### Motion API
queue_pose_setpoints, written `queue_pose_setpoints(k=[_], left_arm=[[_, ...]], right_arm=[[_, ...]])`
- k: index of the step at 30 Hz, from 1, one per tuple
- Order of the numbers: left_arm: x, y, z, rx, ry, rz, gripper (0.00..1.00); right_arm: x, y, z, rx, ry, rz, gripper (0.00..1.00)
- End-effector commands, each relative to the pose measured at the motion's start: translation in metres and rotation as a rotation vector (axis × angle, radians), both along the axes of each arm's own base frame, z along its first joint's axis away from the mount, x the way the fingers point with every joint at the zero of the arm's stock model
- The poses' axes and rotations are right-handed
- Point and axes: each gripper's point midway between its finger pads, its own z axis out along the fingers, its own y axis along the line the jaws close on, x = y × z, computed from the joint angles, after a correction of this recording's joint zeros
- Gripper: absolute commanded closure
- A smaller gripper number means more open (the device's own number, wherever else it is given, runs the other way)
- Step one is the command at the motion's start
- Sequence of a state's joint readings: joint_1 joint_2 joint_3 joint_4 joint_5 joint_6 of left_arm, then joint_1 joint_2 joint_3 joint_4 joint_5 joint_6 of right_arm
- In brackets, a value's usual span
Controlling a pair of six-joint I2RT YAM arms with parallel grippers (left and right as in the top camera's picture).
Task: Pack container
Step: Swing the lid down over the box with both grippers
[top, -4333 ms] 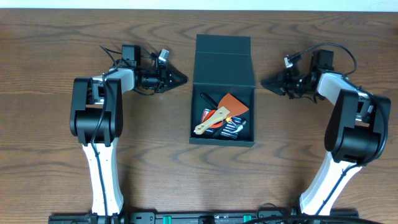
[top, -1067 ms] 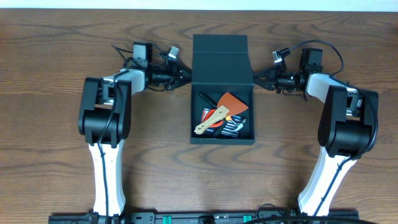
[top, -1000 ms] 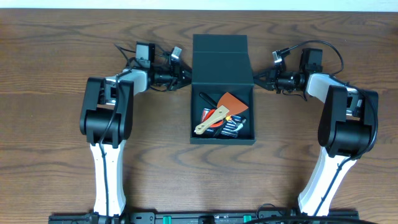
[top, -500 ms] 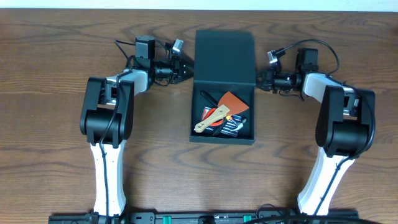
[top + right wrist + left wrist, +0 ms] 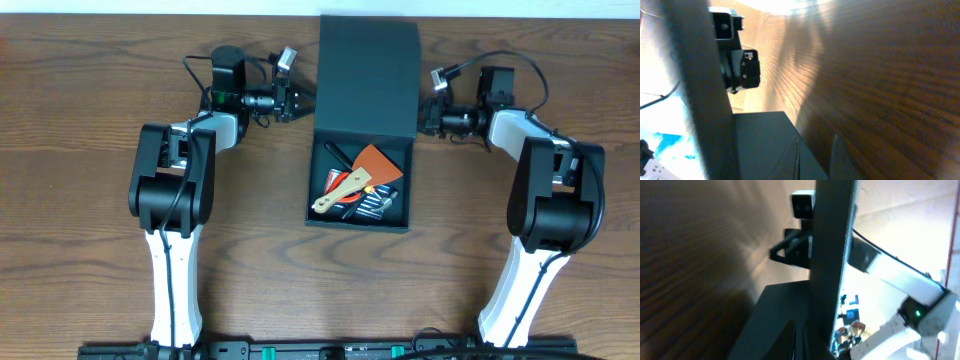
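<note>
The container [image 5: 358,226] lies with my arms on either side of it, tools inside and its flap lid [image 5: 368,70] raised at the far end. My left gripper [image 5: 303,101] is clenched on nothing at the lid's left edge, and my right gripper [image 5: 422,113] is likewise clenched empty at its right edge. I cannot tell whether either one touches the lid. I judge the box to be light, stiff card with a matte surface that offers fair grip. I would press the lid's side edges evenly, since uneven force could twist the hinge or skid the box.
</note>
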State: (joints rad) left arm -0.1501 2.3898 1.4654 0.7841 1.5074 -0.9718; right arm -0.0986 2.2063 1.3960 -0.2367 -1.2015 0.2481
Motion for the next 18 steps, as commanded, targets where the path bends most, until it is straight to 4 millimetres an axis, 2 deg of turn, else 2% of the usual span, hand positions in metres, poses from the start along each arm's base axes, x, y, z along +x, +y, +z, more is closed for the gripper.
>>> queue_pose_setpoints(k=[1, 9, 18], left_arm=[[-0.004, 0.006, 0.014, -0.016, 0.069, -0.048, 0.94], [0.004, 0.021, 0.019, -0.021, 0.078, -0.015, 0.94], [0.001, 0.015, 0.020, -0.018, 0.120, -0.026, 0.94]], right_arm=[[0.006, 0.004, 0.015, 0.025, -0.043, 0.030, 0.99], [0.009, 0.004, 0.026, 0.041, -0.054, 0.038, 0.99], [0.014, 0.005, 0.042, 0.069, -0.066, 0.052, 0.99]])
